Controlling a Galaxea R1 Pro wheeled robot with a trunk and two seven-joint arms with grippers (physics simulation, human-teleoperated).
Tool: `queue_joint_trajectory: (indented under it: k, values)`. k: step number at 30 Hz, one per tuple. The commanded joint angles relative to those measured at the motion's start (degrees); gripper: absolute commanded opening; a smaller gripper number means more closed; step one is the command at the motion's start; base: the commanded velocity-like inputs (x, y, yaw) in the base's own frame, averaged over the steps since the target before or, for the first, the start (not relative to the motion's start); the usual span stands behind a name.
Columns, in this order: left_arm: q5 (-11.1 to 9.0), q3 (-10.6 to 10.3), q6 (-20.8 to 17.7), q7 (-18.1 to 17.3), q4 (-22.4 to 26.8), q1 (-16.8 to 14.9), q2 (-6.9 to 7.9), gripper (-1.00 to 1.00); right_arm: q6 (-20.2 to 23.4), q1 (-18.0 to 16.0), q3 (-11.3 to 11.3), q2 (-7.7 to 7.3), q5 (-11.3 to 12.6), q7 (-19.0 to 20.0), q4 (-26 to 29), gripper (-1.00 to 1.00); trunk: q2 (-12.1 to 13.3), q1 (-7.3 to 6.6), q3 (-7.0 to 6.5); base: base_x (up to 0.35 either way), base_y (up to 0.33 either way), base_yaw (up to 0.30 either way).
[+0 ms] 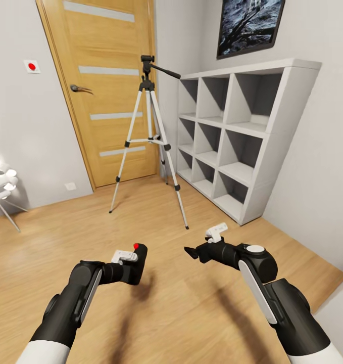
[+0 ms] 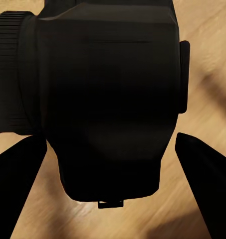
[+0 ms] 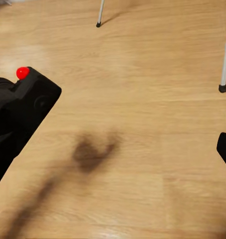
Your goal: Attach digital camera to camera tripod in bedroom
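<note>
Boxy matte-black digital camera (image 1: 137, 259), round red button

You face light grey walls (image 1: 19, 131) over a pale wood plank floor (image 1: 191, 313). At eleven o'clock stands an oak door (image 1: 108, 91) with pale stripes and a dark handle (image 1: 80, 89). At one o'clock, white cube shelves (image 1: 237, 141) stand under a dark framed picture (image 1: 249, 25). A red-dotted switch (image 1: 32, 66) sits at ten o'clock.

Bright even light, soft floor shadows
</note>
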State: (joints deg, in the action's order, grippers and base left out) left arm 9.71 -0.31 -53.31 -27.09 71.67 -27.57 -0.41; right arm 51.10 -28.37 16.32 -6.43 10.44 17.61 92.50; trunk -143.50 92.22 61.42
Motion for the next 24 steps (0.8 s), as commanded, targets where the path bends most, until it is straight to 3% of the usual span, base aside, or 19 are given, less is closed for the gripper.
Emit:
queue_joint_trajectory:
  k: [1, 21, 24]
  values:
    - [0.56, 0.06, -0.19, -0.51, 0.06, -0.03, -0.02, -1.00, 0.16, 0.00, 0.03, -0.04, 0.19, -0.04, 0.04, 1.00, -0.01, -0.03, -0.17, 0.000, 0.000, 0.000]
    - [0.31, -0.10, -0.04, -0.24, -1.35, -0.12, -0.13, -1.00, -0.16, 0.15, 0.33, 0.01, 0.20, -0.03, 0.04, 1.00, 0.26, -0.55, -4.61, 0.000, 0.000, 0.000]
    - [0.31, -0.12, -0.04, -0.20, -1.44, -0.12, -0.13, -1.00, -0.14, 0.15, 0.35, 0.03, 0.20, -0.03, 0.04, 1.00, 1.47, -1.21, -5.14, 0.000, 0.000, 0.000]
